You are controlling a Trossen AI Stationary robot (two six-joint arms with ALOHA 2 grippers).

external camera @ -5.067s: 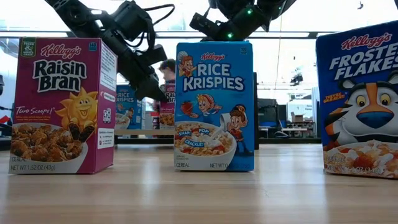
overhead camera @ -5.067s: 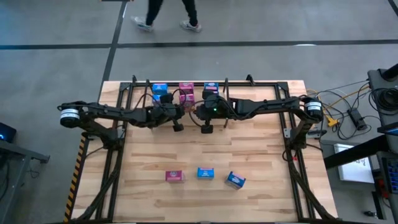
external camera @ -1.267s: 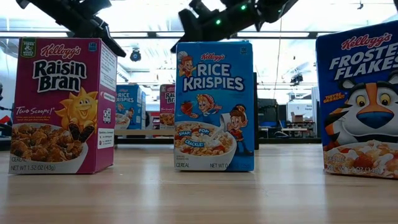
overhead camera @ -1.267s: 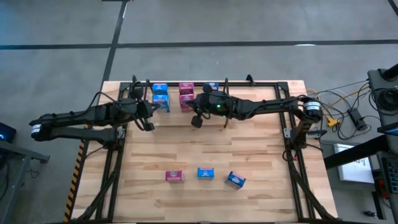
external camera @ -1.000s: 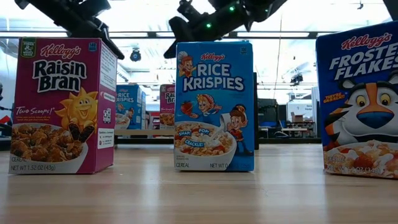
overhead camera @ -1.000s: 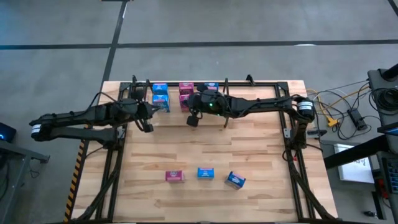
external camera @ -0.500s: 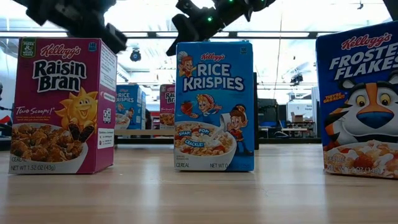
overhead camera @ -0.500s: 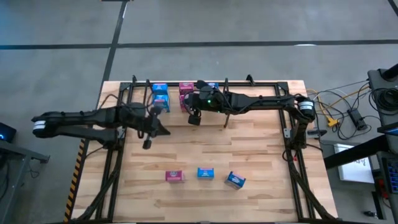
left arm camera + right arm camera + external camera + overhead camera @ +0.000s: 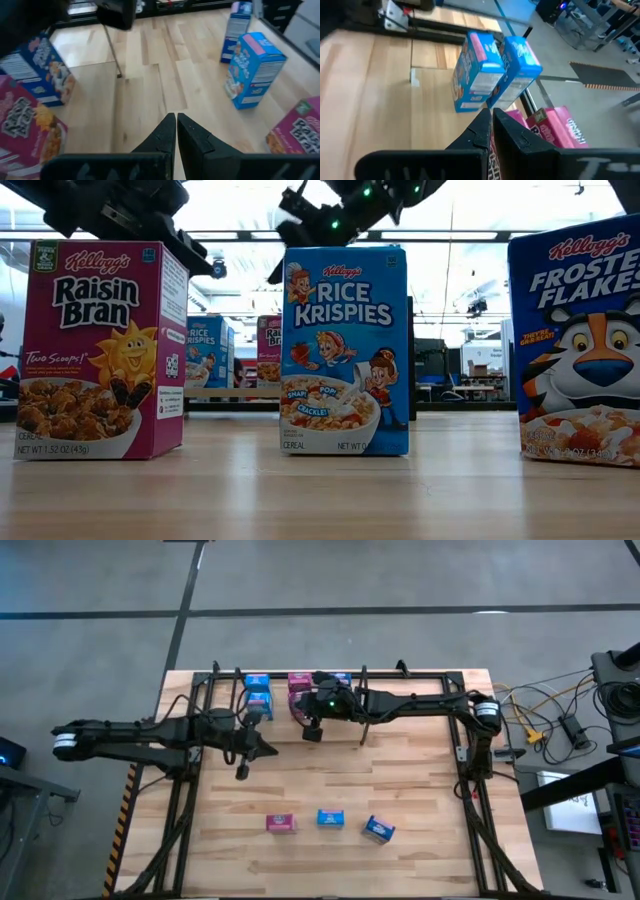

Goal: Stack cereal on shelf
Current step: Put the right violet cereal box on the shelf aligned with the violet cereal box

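Three cereal boxes stand upright on the table near its front edge: a pink one [image 9: 281, 823] [image 9: 100, 350], a blue one [image 9: 330, 818] [image 9: 345, 350] and another blue one [image 9: 378, 829] [image 9: 580, 340]. More boxes stand in the shelf [image 9: 420, 675] at the far edge: blue [image 9: 256, 692] [image 9: 475, 75], pink [image 9: 297, 683] [image 9: 545, 130] and blue [image 9: 339, 678]. My left gripper [image 9: 240, 773] [image 9: 176, 125] hangs shut over bare table, left of centre. My right gripper [image 9: 312, 734] [image 9: 490, 120] is shut and holds nothing, just in front of the shelf's pink box.
The shelf's black rods and upright dividers [image 9: 362, 735] [image 9: 112, 50] run along the far edge. Slanted black frames [image 9: 180, 800] [image 9: 480, 800] flank the table. Bare wood [image 9: 330, 775] lies between the shelf and the three near boxes.
My left gripper has come away from the shelf toward the table's near edge, rising and turning as it went; it stays shut. No box has moved.
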